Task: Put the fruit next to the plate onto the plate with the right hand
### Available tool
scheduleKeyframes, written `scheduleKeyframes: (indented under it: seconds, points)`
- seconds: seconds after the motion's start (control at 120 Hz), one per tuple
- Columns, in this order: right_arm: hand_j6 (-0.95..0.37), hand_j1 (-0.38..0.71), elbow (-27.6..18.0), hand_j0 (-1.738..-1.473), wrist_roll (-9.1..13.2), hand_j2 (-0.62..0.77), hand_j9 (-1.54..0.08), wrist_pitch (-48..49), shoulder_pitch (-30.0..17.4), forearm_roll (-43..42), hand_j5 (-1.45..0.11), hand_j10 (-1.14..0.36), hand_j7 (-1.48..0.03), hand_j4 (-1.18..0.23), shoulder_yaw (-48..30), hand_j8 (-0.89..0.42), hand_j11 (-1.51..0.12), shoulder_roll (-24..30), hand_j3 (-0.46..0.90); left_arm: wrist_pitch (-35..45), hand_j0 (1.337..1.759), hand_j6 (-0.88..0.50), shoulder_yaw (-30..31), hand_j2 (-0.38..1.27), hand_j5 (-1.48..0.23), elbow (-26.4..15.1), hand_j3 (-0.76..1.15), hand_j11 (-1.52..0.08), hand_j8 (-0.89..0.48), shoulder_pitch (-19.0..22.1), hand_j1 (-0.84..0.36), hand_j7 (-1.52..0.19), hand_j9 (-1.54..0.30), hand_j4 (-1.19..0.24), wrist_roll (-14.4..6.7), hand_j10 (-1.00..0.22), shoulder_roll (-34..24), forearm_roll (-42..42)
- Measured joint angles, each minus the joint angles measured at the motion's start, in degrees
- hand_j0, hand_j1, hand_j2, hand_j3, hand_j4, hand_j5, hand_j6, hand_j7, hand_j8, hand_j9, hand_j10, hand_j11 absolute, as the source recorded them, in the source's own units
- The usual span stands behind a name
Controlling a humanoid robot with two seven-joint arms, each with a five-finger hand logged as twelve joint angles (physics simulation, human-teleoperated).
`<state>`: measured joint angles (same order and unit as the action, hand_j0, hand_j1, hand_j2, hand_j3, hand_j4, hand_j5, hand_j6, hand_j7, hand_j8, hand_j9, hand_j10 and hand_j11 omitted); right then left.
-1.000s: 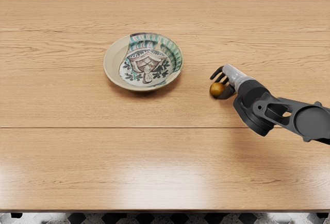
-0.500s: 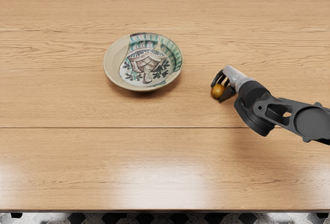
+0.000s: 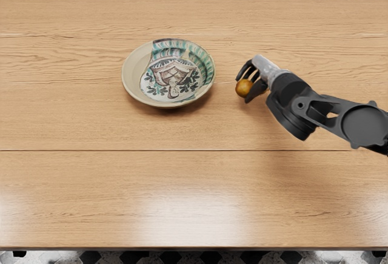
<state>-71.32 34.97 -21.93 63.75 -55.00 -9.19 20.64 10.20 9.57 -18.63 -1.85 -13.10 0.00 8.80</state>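
The fruit (image 3: 243, 88), a small smooth round ball of golden-brown colour, is sitting inside the right hand (image 3: 251, 79), whose dark curled fingers (image 3: 246, 70) are wrapping around it from above and behind in a firm grasp. It is hanging over the bare wood just to the right of the plate (image 3: 130, 70), near its rim but apart from it; whether it is touching the tabletop cannot be told. The plate is lying flat, a shallow round ceramic dish with a cream glaze, green-striped border and dark painted centre. The right arm (image 3: 315, 113), matte black with bulky rounded joints, is reaching in from the right edge across the table (image 3: 182, 185), whose pale, glossy planks are showing fine grain.
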Motion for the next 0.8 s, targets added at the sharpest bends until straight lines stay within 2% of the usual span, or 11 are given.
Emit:
scheduleKeyframes:
  seconds: [0.242, 0.508, 0.708, 0.8]
  points:
    - [-0.55, 0.29, 0.0, -1.657, 0.0, 0.40, -0.92, 0.1, 3.5, 1.4, -0.92, -0.56, -0.91, -0.70, -1.8, -0.54, -0.93, -2.4, 0.00, 0.0, 1.658, -0.02, 0.0, 0.00, -0.03, 0.0, 0.00, -0.03, -0.02, 0.0, 0.32, -0.03, -0.03, -0.02, 0.0, -0.02, 0.0, 0.0]
    - [-0.53, 0.33, 0.6, -1.658, 0.0, 0.48, -0.93, 0.0, 4.2, 1.6, -0.95, -0.55, -0.92, -0.69, -4.1, -0.53, -0.95, -6.6, 0.00, 0.0, 1.658, -0.02, 0.0, 0.00, -0.03, 0.0, 0.00, -0.03, -0.02, 0.0, 0.32, -0.03, -0.03, -0.02, 0.0, -0.02, 0.0, 0.0]
    - [-0.52, 0.35, 4.2, -1.658, 0.0, 0.52, -0.93, 0.1, 4.2, 1.7, -0.95, -0.53, -0.91, -0.68, -4.7, -0.52, -0.94, -11.8, 0.00, 0.0, 1.658, -0.02, 0.0, 0.00, -0.03, 0.0, 0.00, -0.03, -0.02, 0.0, 0.32, -0.03, -0.03, -0.02, 0.0, -0.02, 0.0, 0.0]
    - [-0.53, 0.34, 6.9, -1.658, 0.0, 0.48, -0.93, 0.2, 4.3, 1.5, -0.94, -0.55, -0.91, -0.68, -4.8, -0.53, -0.93, -14.5, 0.00, 0.0, 1.658, -0.02, 0.0, 0.00, -0.03, 0.0, 0.00, -0.03, -0.02, 0.0, 0.32, -0.03, -0.03, -0.02, 0.0, -0.02, 0.0, 0.0]
